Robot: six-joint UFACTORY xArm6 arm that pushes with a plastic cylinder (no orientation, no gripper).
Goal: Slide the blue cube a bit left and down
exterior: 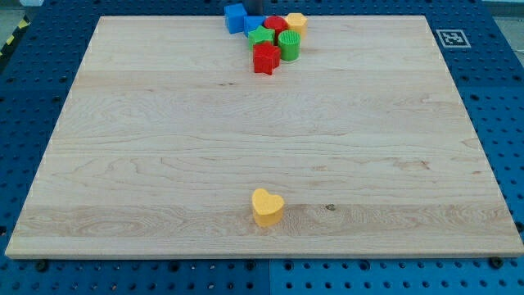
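Up top, the blue cube (235, 17) sits upright at the board's edge; my tip is unseen.

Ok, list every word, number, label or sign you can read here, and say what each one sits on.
No readable words or numbers anywhere.
One sign only: a black-and-white square fiducial marker, a pattern with no letters, lying flat by the wooden board at its top right corner.
The blocks carry no labels, the blue cube included.
My tip does not show.
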